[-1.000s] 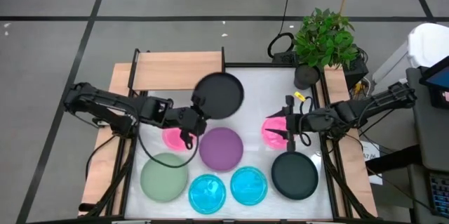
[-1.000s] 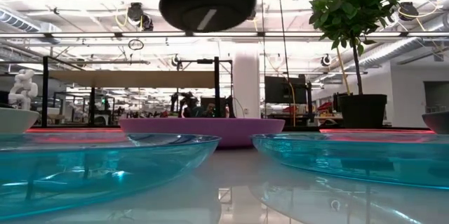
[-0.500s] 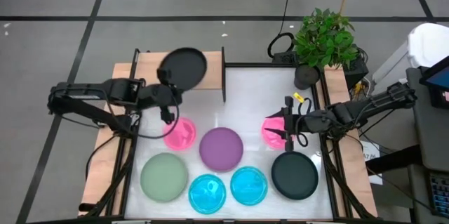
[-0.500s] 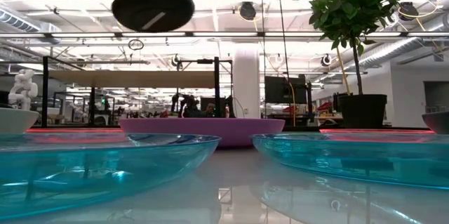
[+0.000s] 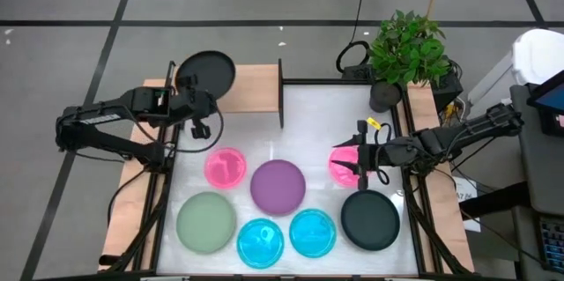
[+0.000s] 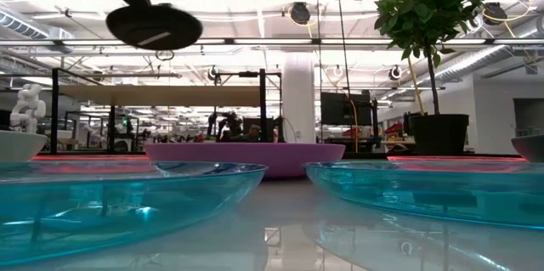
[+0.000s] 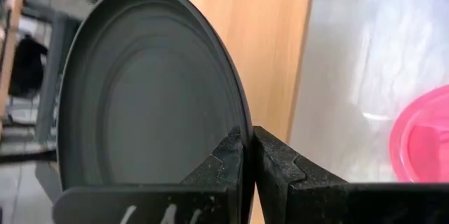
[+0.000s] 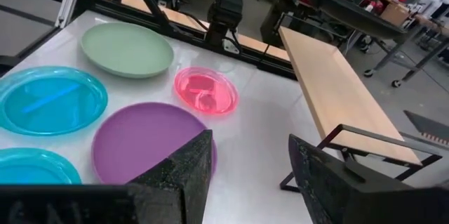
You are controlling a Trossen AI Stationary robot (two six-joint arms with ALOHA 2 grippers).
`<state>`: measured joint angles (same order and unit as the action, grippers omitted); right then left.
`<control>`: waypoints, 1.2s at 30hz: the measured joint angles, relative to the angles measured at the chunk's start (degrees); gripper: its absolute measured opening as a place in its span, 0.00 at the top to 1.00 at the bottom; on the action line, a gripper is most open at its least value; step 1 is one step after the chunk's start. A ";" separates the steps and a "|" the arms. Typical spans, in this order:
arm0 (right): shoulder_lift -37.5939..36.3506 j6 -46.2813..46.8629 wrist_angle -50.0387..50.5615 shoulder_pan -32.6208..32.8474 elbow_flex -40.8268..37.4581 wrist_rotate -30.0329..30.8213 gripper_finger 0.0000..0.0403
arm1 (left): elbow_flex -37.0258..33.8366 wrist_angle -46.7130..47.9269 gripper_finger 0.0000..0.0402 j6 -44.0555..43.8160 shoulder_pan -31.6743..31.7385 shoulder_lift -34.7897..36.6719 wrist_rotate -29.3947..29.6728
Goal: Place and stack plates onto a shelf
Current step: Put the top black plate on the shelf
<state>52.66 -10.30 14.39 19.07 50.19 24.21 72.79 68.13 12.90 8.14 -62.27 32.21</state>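
Up over the shelf [image 5: 251, 83], the left gripper [image 5: 196, 105] pinches 1 black plate [image 5: 205, 73] by its rim. Right gripper [image 5: 363, 159], fingers apart, hovers above a pink plate [image 5: 339, 163].

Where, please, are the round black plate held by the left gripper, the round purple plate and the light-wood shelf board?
Round black plate [image 5: 206, 72], high view, centre of its face.
Round purple plate [image 5: 278, 185], high view, its middle.
Light-wood shelf board [image 5: 257, 81], high view, bare wood beside the held plate.
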 joint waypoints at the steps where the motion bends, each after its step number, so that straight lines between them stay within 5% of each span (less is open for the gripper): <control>1: 0.00 -0.12 0.00 -0.02 0.00 0.00 0.58 | 0.00 0.42 0.94 -0.66 0.49 -0.01 0.00; 13: 0.00 -0.48 0.02 -0.39 0.00 0.00 0.58 | -0.69 2.05 0.94 -6.67 6.45 0.03 0.98; 36: 0.00 0.21 0.02 -0.39 0.00 -0.03 0.58 | -19.52 -11.97 0.94 -13.40 8.40 -0.01 2.88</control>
<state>52.66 -10.09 14.41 18.68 50.19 24.18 53.27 56.17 -0.49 16.53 -62.28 35.09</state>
